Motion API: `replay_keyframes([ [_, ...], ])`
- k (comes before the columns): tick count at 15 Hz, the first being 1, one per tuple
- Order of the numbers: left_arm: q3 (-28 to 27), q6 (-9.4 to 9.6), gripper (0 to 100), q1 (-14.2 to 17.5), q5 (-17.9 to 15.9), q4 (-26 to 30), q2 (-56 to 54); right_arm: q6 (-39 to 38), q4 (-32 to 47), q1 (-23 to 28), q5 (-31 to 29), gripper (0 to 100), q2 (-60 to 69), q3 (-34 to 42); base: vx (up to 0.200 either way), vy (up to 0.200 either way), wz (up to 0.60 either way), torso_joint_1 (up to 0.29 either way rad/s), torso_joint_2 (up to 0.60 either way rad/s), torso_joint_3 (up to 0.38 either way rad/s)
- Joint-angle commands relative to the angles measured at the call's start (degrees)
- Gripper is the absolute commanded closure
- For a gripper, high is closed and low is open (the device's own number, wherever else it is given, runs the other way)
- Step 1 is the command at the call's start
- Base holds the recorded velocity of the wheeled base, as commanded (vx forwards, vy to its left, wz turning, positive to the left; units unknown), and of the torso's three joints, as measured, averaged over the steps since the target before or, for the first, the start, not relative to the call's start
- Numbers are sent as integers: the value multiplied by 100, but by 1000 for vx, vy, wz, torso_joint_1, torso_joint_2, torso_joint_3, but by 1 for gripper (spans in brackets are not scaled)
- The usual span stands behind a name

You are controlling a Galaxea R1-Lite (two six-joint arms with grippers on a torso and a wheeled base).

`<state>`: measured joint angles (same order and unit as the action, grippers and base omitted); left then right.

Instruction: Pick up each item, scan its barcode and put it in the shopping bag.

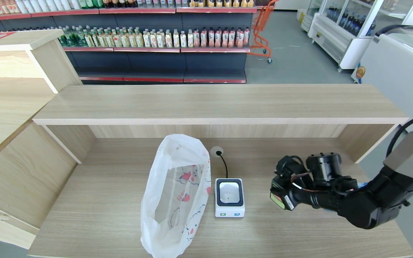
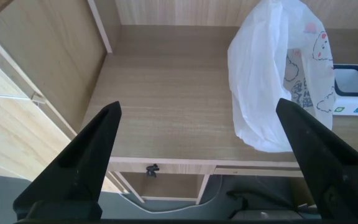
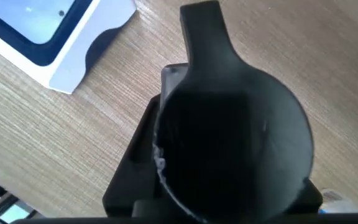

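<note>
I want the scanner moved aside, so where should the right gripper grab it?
Probably across the long white sides of the scanner, coming straight down: it is a low box lying flat, its cable leaves the far end, and the bag crowds its left side, so that side is tight.

I'm seeing bright, even light washing the pale wooden counter (image 1: 102,215), glare shining off the white square scanner (image 1: 229,197), and straight edges bowing at the head view's corners.
</note>
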<state>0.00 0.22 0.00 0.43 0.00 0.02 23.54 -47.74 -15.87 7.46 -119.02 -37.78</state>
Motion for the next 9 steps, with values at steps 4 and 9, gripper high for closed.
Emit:
replay_keyframes([
  [4,0,4,0,0,1,0,-2,335,-790,471,-17,100,2163,1572,0,0,0,0,0,0],
  [9,0,4,0,0,1,0,-2,3139,-1299,594,335,100,2849,1633,0,0,0,0,0,0],
])
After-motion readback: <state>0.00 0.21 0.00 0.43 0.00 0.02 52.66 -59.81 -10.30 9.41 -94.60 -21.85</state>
